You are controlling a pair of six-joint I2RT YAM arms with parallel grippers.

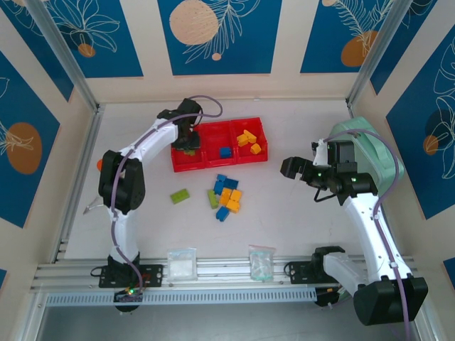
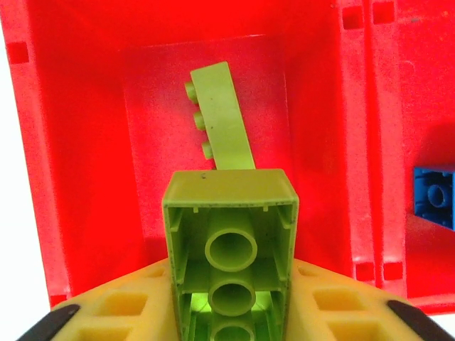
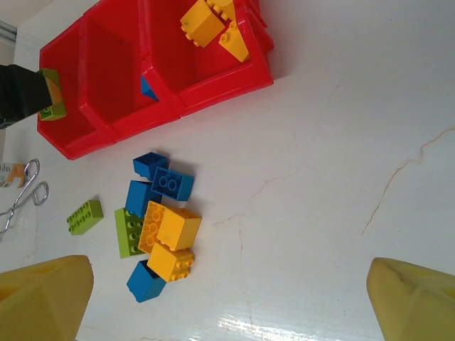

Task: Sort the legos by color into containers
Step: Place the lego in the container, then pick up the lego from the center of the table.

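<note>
Red plastic forms the tray [image 1: 219, 165] of three joined containers, which sits at the far part of the tabletop [image 1: 284, 227]. The left claw [image 1: 188, 142] hangs over the left compartment [image 2: 85, 177] and pinches a lime green lego [image 2: 231, 234] between its yellow fingers [image 2: 121, 305]. The hollow underside of this brick faces the wrist camera. Under it, on the floor of that compartment, lies a flat green lego [image 2: 224, 117], tilted on its side so that its studs point left.

The middle compartment holds one blue lego [image 1: 225, 152], and the right compartment holds some yellow-orange legos [image 1: 249, 141] — three or four, the exact number is not clear.

On the tabletop in front of the tray there is a loose pile [image 1: 226, 195] of blue, yellow-orange and green bricks, touching each other. A single green lego [image 1: 179, 196] lies apart, to the left of the pile.

The right claw [image 1: 290, 168] is above the tabletop, to the right of the tray and well apart from it. Its fingers [image 3: 43, 298] are spread wide (nothing is between them).
</note>
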